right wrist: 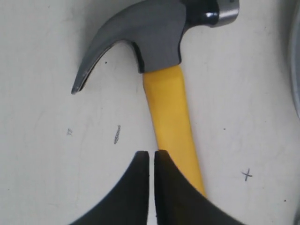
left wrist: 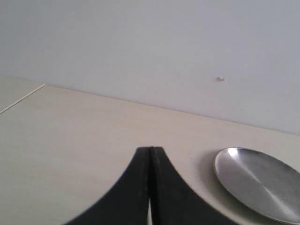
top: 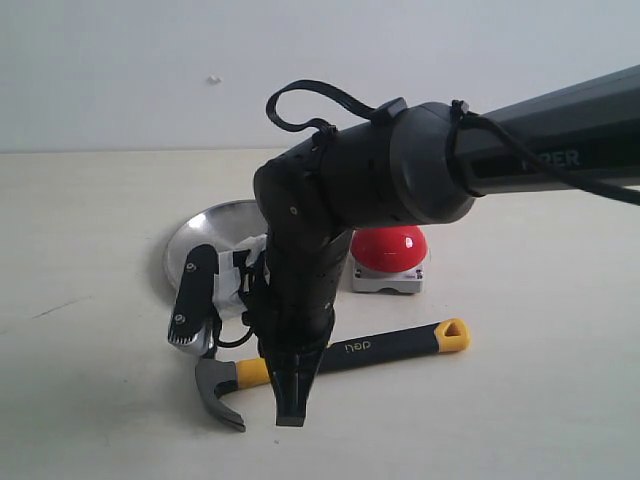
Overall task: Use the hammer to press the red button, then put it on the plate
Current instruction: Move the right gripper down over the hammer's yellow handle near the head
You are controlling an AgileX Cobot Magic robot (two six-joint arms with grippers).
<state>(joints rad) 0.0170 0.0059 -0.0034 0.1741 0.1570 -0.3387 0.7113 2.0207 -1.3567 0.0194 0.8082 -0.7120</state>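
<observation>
The hammer [top: 380, 346] lies flat on the table, its dark steel head [right wrist: 150, 33] toward the front left and its yellow looped end toward the right. My right gripper [top: 290, 405] points straight down over the yellow neck of the handle [right wrist: 171, 117]. It is shut with nothing between the fingers, and its tips [right wrist: 150, 153] stand just beside and partly over the handle. The red button [top: 390, 248] sits on its grey base behind the arm. The silver plate [top: 210, 228] lies at the back left, partly hidden. My left gripper [left wrist: 150, 150] is shut and empty, well up over bare table beside the plate [left wrist: 260, 183].
The right arm's thick black forearm [top: 520, 150] crosses from the right edge over the button. A black and white mount [top: 192, 295] on the wrist hangs in front of the plate. A pale wall [left wrist: 140, 47] closes the table's far side. Pen marks [right wrist: 246, 175] dot the tabletop.
</observation>
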